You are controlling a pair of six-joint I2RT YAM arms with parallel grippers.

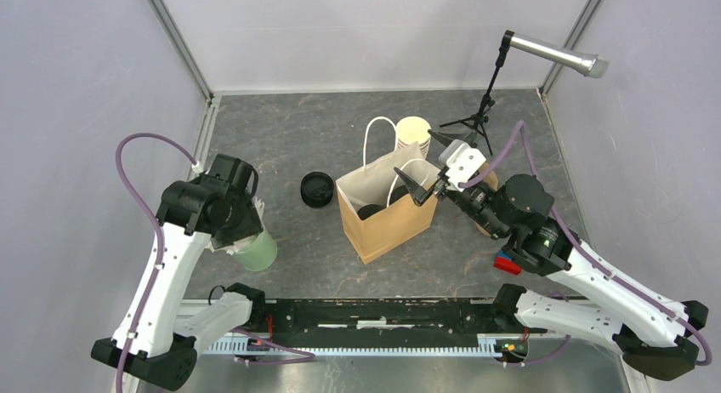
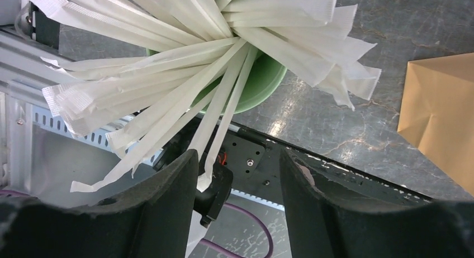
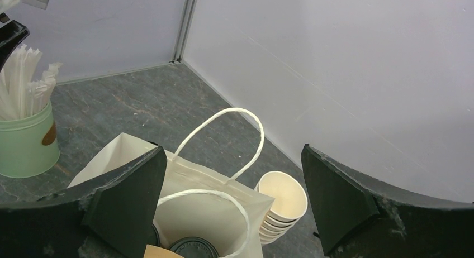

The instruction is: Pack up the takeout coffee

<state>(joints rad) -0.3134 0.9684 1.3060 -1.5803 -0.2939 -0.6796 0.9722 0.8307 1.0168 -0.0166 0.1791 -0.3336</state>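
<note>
- Centre of the overhead view: the takeout coffee point(image 3: 193, 248) sits down inside the brown paper bag point(image 1: 391, 227). Only black lids show through the bag's mouth, so how many cups are in it cannot be told.
- The right gripper point(image 3: 233, 153) hangs over the right side of the bag's mouth, its jaws spread wide and holding nothing.
- The white rope handles point(image 3: 235, 109) loop up between those jaws. A descent or sideways pass could hook one and drag or lift the light bag.
- A dragged bag could tip, and the lidded cups inside could topple and leak.
- The stack of lidless cups point(image 3: 282, 194) stands just beside the bag, at the lower right of the right wrist view. A swing of the outer finger could knock it over.
- Lower left of the overhead view: the left gripper point(image 2: 237, 160) hovers above a green cup point(image 1: 259, 253) crammed with wrapped straws point(image 2: 184, 90). Its jaws stand partly apart, with nothing clearly clamped.
- The straws fan out loosely and overlap, so closing there could catch several at once or crumple their paper sleeves.
- The green cup stands near the table's point(image 1: 281, 138) near edge, and a push from the fingers could tip it and scatter the straws.
- A loose black lid point(image 1: 316, 189) lies just left of the bag, in the way of anything carried across.
</note>
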